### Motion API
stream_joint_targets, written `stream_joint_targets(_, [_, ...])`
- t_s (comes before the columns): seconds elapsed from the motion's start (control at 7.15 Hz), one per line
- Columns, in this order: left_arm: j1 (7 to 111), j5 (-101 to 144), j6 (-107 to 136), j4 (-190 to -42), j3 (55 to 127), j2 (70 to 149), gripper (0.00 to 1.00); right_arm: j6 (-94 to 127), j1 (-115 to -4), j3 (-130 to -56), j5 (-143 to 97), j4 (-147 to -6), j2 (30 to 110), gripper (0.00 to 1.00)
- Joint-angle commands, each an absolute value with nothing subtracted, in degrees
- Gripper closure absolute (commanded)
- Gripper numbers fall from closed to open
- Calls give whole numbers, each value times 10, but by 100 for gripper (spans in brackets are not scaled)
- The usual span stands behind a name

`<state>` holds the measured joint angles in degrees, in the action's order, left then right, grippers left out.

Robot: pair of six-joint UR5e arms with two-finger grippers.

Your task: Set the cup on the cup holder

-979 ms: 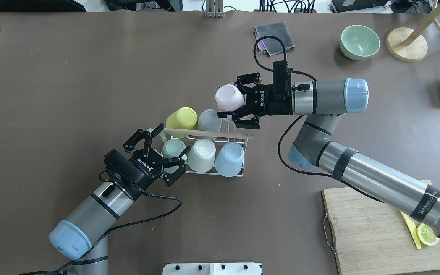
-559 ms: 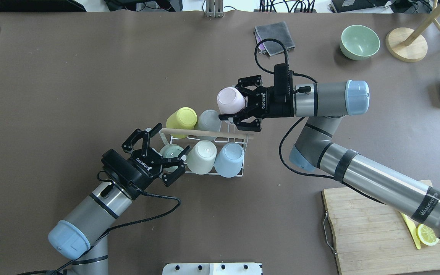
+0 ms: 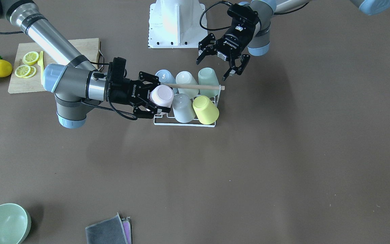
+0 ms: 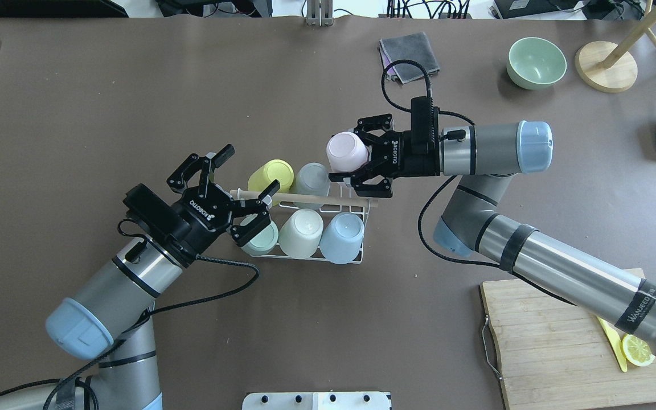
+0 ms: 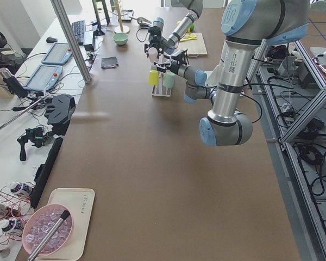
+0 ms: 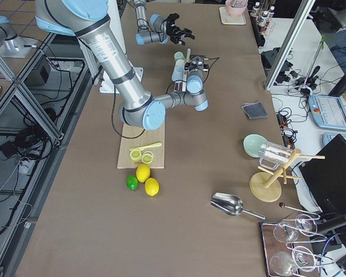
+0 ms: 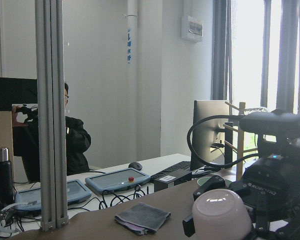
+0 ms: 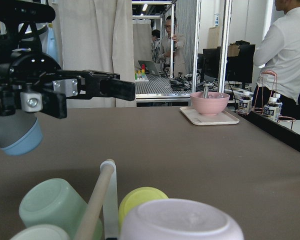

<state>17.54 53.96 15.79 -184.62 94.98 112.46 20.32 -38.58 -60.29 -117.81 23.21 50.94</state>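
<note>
Overhead exterior: right claw grasps pink cup over far corner of rack (prong hidden); left claw released, empty. Risk: skewed descent knocks grey cup or misses prong.

Right claw grips pink cup by cup holder; left claw gapes empty.

This is a robotics lab dressed with kitchen props. Two grey industrial arms with pale blue joint caps stand at one long edge of the long brown-covered table. A silver aluminium frame post rises at the opposite edge. Beside the table, a white bench holds grey touch-screen pendants and a black keyboard. A man in a white shirt watches from beyond the table. On the table sit a white wire cup holder, a wooden cutting board with lemon slices and a pale green bowl.
</note>
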Motion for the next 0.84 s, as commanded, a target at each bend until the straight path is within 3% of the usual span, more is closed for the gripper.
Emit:
stream_joint_targets(0.0, [275, 638, 163, -1771, 976, 1122, 2, 205, -386, -603, -1179, 229, 509, 2])
stream_joint_targets(0.42, [491, 853, 230, -1664, 911, 1115, 2, 203, -385, -602, -1179, 229, 511, 2])
stream_joint_targets(0.7, [568, 1037, 230, -1596, 873, 1111, 2, 205, -407, -601, -1223, 196, 512, 1])
